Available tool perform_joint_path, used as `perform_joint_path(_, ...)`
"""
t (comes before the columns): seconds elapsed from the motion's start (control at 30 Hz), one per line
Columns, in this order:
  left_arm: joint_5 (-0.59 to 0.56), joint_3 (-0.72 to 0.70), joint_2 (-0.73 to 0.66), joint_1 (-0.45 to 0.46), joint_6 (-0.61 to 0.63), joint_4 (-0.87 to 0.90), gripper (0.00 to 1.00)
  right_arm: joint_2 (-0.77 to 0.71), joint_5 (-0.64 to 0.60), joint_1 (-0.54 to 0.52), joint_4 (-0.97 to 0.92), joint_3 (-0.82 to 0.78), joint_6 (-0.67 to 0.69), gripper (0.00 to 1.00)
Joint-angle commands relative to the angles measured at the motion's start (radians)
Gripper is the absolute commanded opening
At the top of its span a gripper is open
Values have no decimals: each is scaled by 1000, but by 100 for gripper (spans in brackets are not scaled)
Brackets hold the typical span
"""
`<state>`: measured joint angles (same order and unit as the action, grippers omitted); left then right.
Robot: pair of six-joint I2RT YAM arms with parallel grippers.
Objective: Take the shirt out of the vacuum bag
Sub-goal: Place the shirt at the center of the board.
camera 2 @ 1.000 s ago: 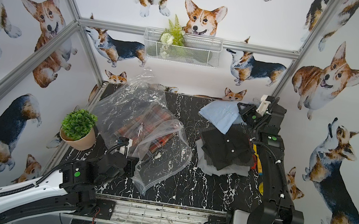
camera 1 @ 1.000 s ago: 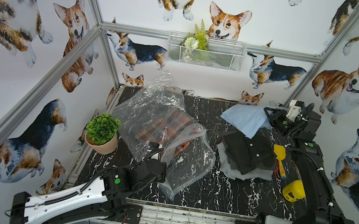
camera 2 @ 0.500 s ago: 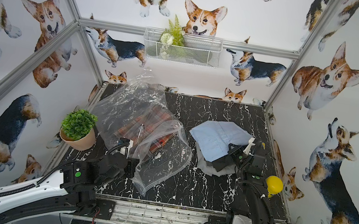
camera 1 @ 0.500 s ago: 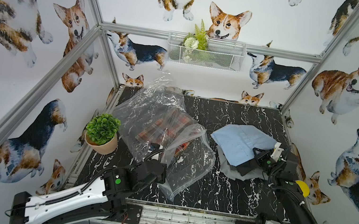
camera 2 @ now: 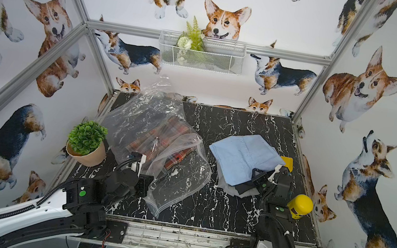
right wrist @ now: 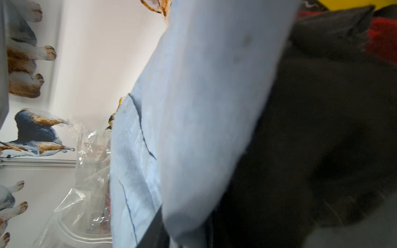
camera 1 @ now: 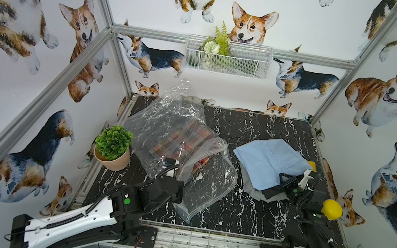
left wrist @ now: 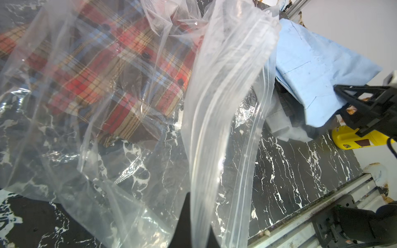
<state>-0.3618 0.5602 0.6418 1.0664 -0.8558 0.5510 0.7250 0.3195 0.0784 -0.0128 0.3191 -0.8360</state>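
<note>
Spread over the left half of the black marble table [camera 1: 259,130]: the vacuum bag [camera 1: 159,123], crumpled, far corner raised against the back wall, zip-seal mouth gaping toward the right. Inside it, seen through the plastic, the plaid shirt [camera 1: 186,141], wholly within.

Pinched fast on the bag's near zip edge: the left gripper [camera 1: 178,188], jaws closed on the plastic.

Just left of the bag, at the table's left edge, the potted plant [camera 1: 113,147].

On the right, the blue shirt [camera 1: 270,162] atop a dark pile [camera 1: 273,194], with the right gripper [camera 1: 288,182] at its near corner. Its jaws are gripping cloth.

Bare marble between bag and pile, and across the far right. At the right edge, a yellow container [camera 1: 331,209].
</note>
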Motion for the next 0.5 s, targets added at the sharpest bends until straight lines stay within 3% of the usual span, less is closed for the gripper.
perform_joint_path(0.0, 5, 5, 5, -2, -8, -5, 0, -73, -11, -2, -149, 77, -31, 57)
perform_joint_path(0.07, -1, 11, 10, -1, -5, -9, 0, -103, -20, -2, -223, 131, -31, 62)
perform_joint_path(0.23, 8, 19, 37, -2, 0, -35, 0, -178, -69, -3, -362, 219, -45, 62)
perform_joint_path(0.33, 17, 23, 60, -1, -1, -62, 0, -245, -55, -20, -342, 222, -120, 62)
perform_joint_path(0.47, 19, 54, 100, -1, 9, -87, 0, -230, -105, -186, -289, 252, -194, 62)
